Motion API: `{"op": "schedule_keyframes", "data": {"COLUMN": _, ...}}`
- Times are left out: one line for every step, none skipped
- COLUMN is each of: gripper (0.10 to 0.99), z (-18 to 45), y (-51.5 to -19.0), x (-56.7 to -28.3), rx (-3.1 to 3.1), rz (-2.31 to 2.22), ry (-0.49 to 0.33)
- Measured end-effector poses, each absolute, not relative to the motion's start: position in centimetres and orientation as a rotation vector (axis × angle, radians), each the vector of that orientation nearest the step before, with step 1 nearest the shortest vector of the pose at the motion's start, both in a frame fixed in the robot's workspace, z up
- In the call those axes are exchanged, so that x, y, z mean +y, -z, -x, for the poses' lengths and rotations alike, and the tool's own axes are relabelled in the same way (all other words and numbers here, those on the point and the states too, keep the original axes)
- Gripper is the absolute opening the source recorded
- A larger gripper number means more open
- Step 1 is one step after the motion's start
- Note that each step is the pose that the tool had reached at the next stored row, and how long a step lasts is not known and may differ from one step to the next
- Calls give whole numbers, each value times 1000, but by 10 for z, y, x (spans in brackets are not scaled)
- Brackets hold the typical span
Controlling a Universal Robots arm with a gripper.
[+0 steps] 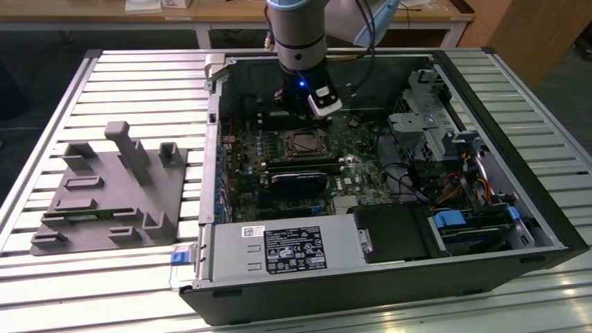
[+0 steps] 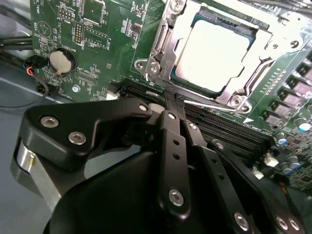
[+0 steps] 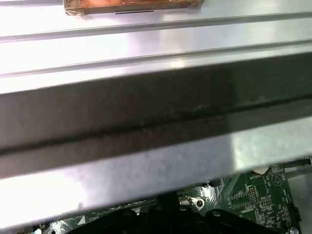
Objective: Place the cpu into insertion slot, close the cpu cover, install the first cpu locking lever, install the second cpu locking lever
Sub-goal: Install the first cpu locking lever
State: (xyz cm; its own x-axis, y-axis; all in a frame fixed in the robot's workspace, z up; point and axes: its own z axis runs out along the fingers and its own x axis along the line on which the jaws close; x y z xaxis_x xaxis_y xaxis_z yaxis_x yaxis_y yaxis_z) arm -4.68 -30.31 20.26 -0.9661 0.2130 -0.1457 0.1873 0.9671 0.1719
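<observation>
The cpu (image 2: 214,51), a square chip with a silvery top, lies in the insertion slot (image 1: 301,143) on the green board. The cpu cover (image 2: 162,54), a silvery metal frame, lies flat around it, and the chip shows through its window. A thin metal lever rod (image 2: 220,108) runs along the socket edge nearest my fingers. My gripper (image 2: 169,108) hangs just beside that edge, over the long black slots. Its black fingers (image 2: 171,146) are shut together with nothing between them. In the exterior view the gripper (image 1: 303,116) stands just behind the socket, inside the case.
The open computer case (image 1: 518,208) surrounds the board, with its wall (image 3: 156,122) close behind the wrist. A power supply (image 1: 287,250) and drive bays (image 1: 462,225) stand at the front. A coin battery (image 2: 62,59) and memory slots (image 2: 234,134) lie near the socket. A grey fixture (image 1: 111,187) sits at the exterior view's left.
</observation>
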Motion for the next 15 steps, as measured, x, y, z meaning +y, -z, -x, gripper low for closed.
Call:
{"op": "schedule_keyframes", "data": {"gripper": 106, "z": 47, "y": -202, "x": -302, "rx": 2952, "rz": -309, "ry": -234}}
{"op": "schedule_keyframes", "data": {"gripper": 106, "z": 47, "y": -202, "x": -301, "rx": 2951, "rz": -314, "ry": -234}}
{"op": "schedule_keyframes", "data": {"gripper": 106, "z": 47, "y": -202, "x": -300, "rx": 2951, "rz": -318, "ry": -234}}
{"op": "schedule_keyframes", "data": {"gripper": 106, "z": 47, "y": -202, "x": -299, "rx": 2950, "rz": -322, "ry": -233}}
{"op": "schedule_keyframes", "data": {"gripper": 106, "z": 47, "y": -201, "x": -298, "rx": 2950, "rz": -326, "ry": -233}}
{"op": "schedule_keyframes", "data": {"gripper": 106, "z": 47, "y": -201, "x": -298, "rx": 2949, "rz": -330, "ry": -233}}
{"op": "schedule_keyframes", "data": {"gripper": 106, "z": 47, "y": -201, "x": -298, "rx": 2948, "rz": -334, "ry": -232}}
{"op": "schedule_keyframes", "data": {"gripper": 106, "z": 47, "y": -201, "x": -297, "rx": 2947, "rz": -339, "ry": -232}}
{"op": "schedule_keyframes", "data": {"gripper": 106, "z": 48, "y": -201, "x": -297, "rx": 2947, "rz": -344, "ry": -231}}
{"op": "schedule_keyframes", "data": {"gripper": 106, "z": 48, "y": -201, "x": -297, "rx": 2946, "rz": -348, "ry": -231}}
{"op": "schedule_keyframes", "data": {"gripper": 106, "z": 49, "y": -200, "x": -297, "rx": 2945, "rz": -354, "ry": -230}}
{"op": "schedule_keyframes", "data": {"gripper": 106, "z": 50, "y": -200, "x": -297, "rx": 2944, "rz": -360, "ry": -230}}
{"op": "schedule_keyframes", "data": {"gripper": 106, "z": 51, "y": -200, "x": -297, "rx": 2943, "rz": -366, "ry": -229}}
{"op": "schedule_keyframes", "data": {"gripper": 106, "z": 51, "y": -200, "x": -297, "rx": 2942, "rz": -372, "ry": -229}}
{"op": "schedule_keyframes", "data": {"gripper": 106, "z": 52, "y": -199, "x": -297, "rx": 2940, "rz": -380, "ry": -228}}
